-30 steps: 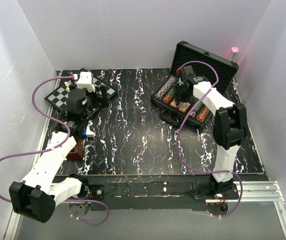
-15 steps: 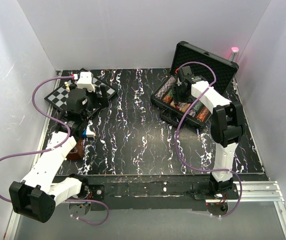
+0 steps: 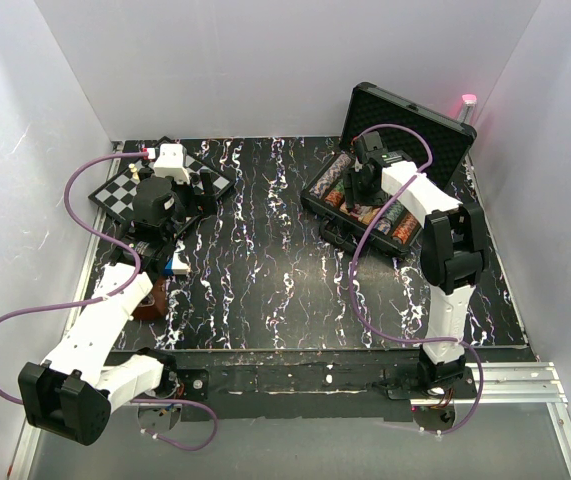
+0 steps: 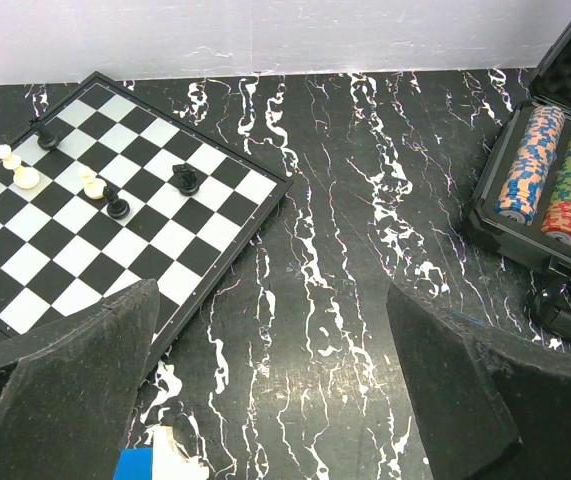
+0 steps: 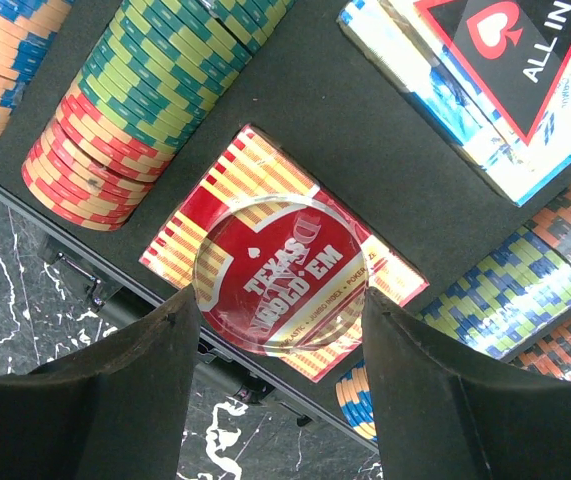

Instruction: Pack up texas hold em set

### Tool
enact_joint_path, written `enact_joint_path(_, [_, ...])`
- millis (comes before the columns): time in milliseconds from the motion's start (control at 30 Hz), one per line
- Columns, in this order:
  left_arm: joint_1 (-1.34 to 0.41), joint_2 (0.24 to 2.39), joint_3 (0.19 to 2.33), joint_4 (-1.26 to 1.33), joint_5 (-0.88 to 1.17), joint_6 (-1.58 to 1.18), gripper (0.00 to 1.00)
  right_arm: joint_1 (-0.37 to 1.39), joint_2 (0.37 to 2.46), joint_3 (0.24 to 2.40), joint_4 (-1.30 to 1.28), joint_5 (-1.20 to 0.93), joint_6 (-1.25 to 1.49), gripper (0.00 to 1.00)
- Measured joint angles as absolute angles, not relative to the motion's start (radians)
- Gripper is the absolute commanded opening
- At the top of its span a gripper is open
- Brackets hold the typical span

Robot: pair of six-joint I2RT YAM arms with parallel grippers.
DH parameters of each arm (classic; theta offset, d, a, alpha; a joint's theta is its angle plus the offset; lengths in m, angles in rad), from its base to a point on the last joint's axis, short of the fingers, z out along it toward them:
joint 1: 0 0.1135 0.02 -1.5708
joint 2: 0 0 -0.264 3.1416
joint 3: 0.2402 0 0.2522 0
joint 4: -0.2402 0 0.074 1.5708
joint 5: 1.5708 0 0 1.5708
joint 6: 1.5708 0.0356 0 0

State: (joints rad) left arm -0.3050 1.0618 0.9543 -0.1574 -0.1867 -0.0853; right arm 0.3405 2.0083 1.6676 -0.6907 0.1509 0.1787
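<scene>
— Progress on the packing?
— Partway, I'd judge. The briefcase [image 3: 405,115] stood open, lid up, so closing remained. Its chip rows [image 5: 155,70], a red card box [image 5: 175,245] and a second card box [image 5: 505,110] lay in the foam beneath your right gripper [image 5: 280,300].
— And the grip?
— Its fingers pinched a clear disc [image 5: 280,265] by the rim, over the red box. Your left gripper [image 4: 272,290] hung spread wide, empty, a chessboard [image 4: 115,210] ahead of it.

A black marble-patterned tabletop with white veins [image 3: 265,260] is enclosed by plain white matte walls [image 3: 265,60] behind it and on both sides. A dark scuffed metal strip [image 3: 295,375] is set along its near edge, and a small pink glow [image 3: 468,100] is seen above its far right corner.
</scene>
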Motion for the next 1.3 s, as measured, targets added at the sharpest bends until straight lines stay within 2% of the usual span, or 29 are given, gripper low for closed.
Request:
enact_joint_path(100, [-0.305, 1.062, 0.954, -0.157, -0.187, -0.085, 0.98, 0.340, 2.014, 1.676, -0.699, 0.151, 0.181, 0.03])
enact_joint_path(167, [-0.305, 1.062, 0.954, -0.157, -0.187, -0.085, 0.98, 0.340, 2.017, 1.683, -0.704, 0.151, 0.181, 0.11])
enact_joint_path(433, [-0.305, 1.062, 0.954, -0.157, -0.187, -0.085, 0.98, 0.340, 2.024, 1.695, -0.711, 0.155, 0.181, 0.50])
enact_joint_path(533, [-0.305, 1.062, 0.954, -0.157, -0.187, -0.085, 0.98, 0.340, 2.024, 1.696, -0.712, 0.155, 0.180, 0.60])
enact_joint_path(567, [-0.305, 1.062, 0.954, -0.157, -0.187, -0.085, 0.98, 0.340, 2.024, 1.696, -0.712, 0.156, 0.179, 0.71])
enact_joint_path(633, [-0.305, 1.062, 0.954, -0.157, -0.187, -0.085, 0.98, 0.340, 2.024, 1.696, -0.712, 0.157, 0.178, 0.80])
enact_joint_path(867, [-0.305, 1.062, 0.954, -0.157, -0.187, -0.085, 0.98, 0.340, 2.024, 1.699, -0.712, 0.161, 0.168, 0.87])
enact_joint_path(1300, [-0.305, 1.062, 0.954, -0.157, -0.188, -0.085, 0.98, 0.341, 1.988, 1.674, -0.674, 0.189, 0.154, 0.90])
